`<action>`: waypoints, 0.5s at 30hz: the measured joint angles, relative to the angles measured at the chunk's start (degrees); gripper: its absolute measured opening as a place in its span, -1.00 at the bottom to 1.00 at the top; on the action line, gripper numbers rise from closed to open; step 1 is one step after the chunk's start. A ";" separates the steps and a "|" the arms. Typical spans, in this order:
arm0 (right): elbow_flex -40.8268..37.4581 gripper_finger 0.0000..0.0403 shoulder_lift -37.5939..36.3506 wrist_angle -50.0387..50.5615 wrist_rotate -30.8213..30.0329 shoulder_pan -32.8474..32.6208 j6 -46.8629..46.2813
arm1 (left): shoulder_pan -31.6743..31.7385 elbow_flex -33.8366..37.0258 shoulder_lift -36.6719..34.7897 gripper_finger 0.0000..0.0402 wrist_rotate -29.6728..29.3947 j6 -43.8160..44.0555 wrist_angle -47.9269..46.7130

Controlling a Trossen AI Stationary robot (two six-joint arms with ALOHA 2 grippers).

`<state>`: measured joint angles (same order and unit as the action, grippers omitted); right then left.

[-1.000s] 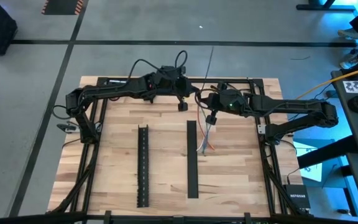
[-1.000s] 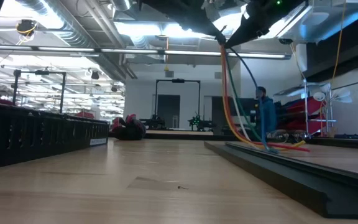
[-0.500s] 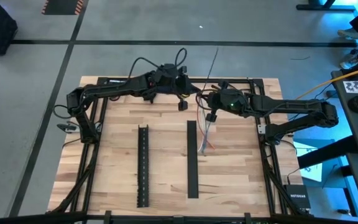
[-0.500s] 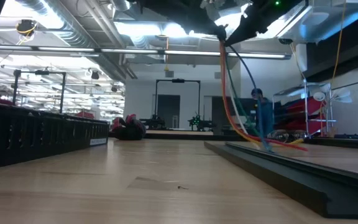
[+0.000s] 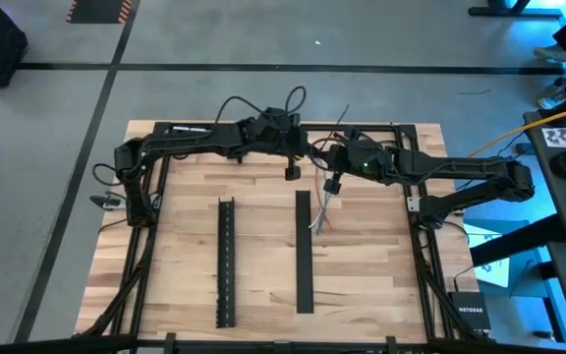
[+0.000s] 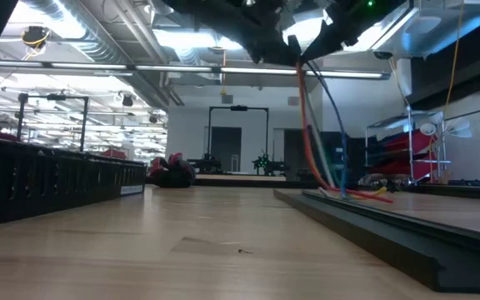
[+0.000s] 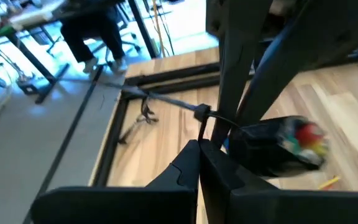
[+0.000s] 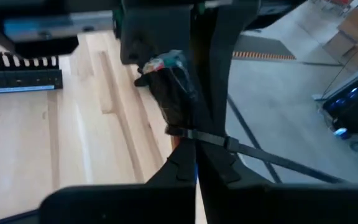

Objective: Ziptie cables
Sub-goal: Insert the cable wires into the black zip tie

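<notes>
The cables (image 5: 324, 202) hang as one bundle from the right tool (image 5: 333, 184), clamped on them above the far worktop (image 5: 195, 285). The left tool (image 5: 291, 171), fingers together, pinches the one ziptie (image 8: 253, 154) we see around the bundle. We should pull steadily, bundle still. Two black strips (image 5: 304, 251).

Bright overhead lights glare in low view; wrist views blurred.
</notes>
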<state>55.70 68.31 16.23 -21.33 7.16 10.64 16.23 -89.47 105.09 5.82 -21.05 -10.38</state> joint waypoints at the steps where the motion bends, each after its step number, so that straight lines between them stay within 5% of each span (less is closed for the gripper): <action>1: 0.00 -1.00 0.00 0.26 0.46 -0.02 -0.87 | -0.03 0.00 0.69 -1.00 0.12 -0.03 -0.57; 15: 0.16 -0.90 4.14 12.79 3.38 -0.04 -20.86 | -0.48 0.24 7.65 -1.00 3.60 2.36 1.21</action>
<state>55.87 72.45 29.03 -17.95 7.11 -10.22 15.75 -89.23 112.74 9.42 -18.69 -9.17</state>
